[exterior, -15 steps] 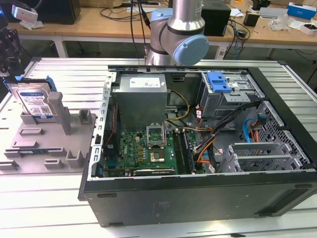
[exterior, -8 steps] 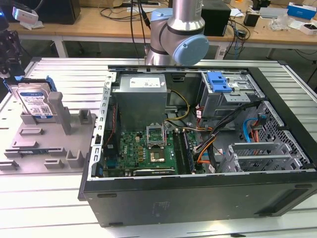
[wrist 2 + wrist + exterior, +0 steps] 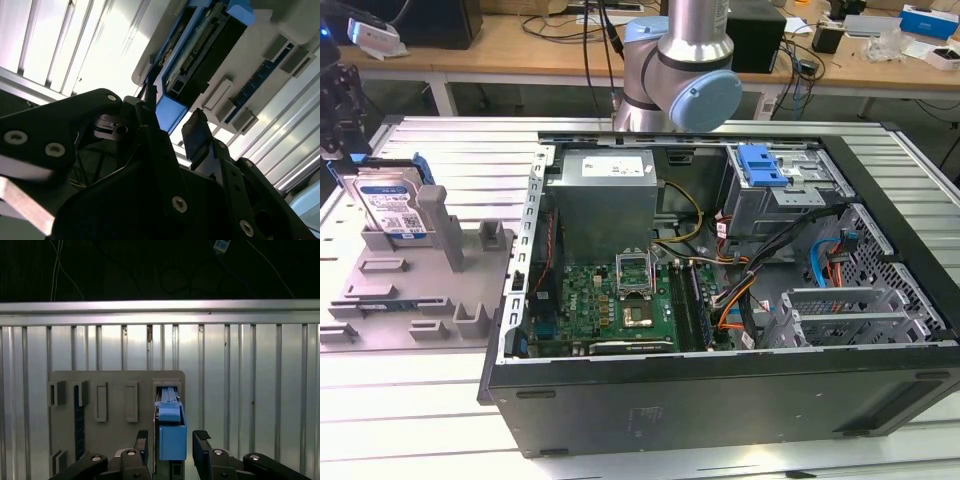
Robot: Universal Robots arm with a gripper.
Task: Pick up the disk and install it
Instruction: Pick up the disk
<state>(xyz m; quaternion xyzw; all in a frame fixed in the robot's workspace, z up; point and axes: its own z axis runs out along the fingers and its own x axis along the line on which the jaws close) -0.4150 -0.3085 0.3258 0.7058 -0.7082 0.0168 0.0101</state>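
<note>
Disk (image 3: 388, 205) stands on edge in grey holder (image 3: 420, 290) on the surface (image 3: 450, 150), outside the computer case (image 3: 720, 400). Tool (image 3: 172, 435) wide, straddling its blue frame, not touching. Pick-up step, grip not yet made, I judge; closing needs both fingers (image 3: 202, 447) square on frame.

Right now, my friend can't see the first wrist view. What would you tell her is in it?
The open gripper has one black finger on each side of the disk, a blue-framed drive standing on edge in a grey holder. The holder rests on a ribbed silver table, with dark space beyond.
</note>
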